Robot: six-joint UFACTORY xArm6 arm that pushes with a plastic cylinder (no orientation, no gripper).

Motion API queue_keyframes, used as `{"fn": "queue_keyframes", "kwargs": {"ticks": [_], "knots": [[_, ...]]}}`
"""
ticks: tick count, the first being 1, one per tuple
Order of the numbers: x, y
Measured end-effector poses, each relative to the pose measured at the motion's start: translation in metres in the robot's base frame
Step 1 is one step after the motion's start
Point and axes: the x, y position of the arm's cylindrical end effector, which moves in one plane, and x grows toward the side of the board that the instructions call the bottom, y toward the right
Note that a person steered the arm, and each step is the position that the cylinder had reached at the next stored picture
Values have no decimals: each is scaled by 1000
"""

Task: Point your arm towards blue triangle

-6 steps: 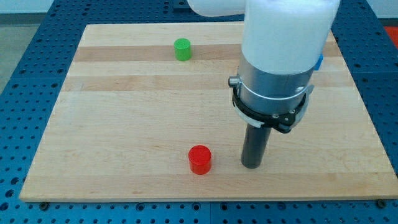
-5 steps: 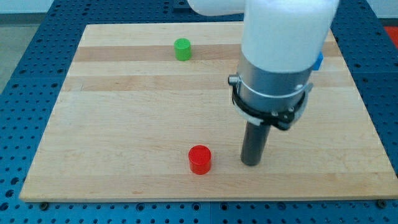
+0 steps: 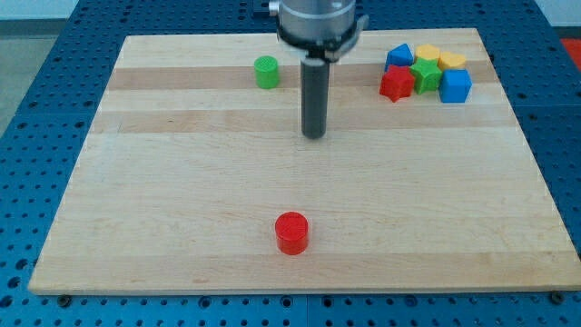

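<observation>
Tip (image 3: 314, 136) clear of blocks.

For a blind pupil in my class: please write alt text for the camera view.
My tip rests on a wooden board, right of a green cylinder and left of a cluster at the view's top right: a blue triangle, red star, green block, two yellow blocks and a blue cube. A red cylinder sits near the bottom edge.

My arm (image 3: 320, 20) ends w/ a grey metal collar ringed by a black clamp, then a straight dark rod down to my tip (image 3: 314, 136).
</observation>
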Motion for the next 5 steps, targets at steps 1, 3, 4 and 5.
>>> {"fn": "queue_keyframes", "kwargs": {"ticks": [1, 3, 4, 5], "knots": [[0, 0], [-54, 32], [-62, 39], [-109, 83]]}}
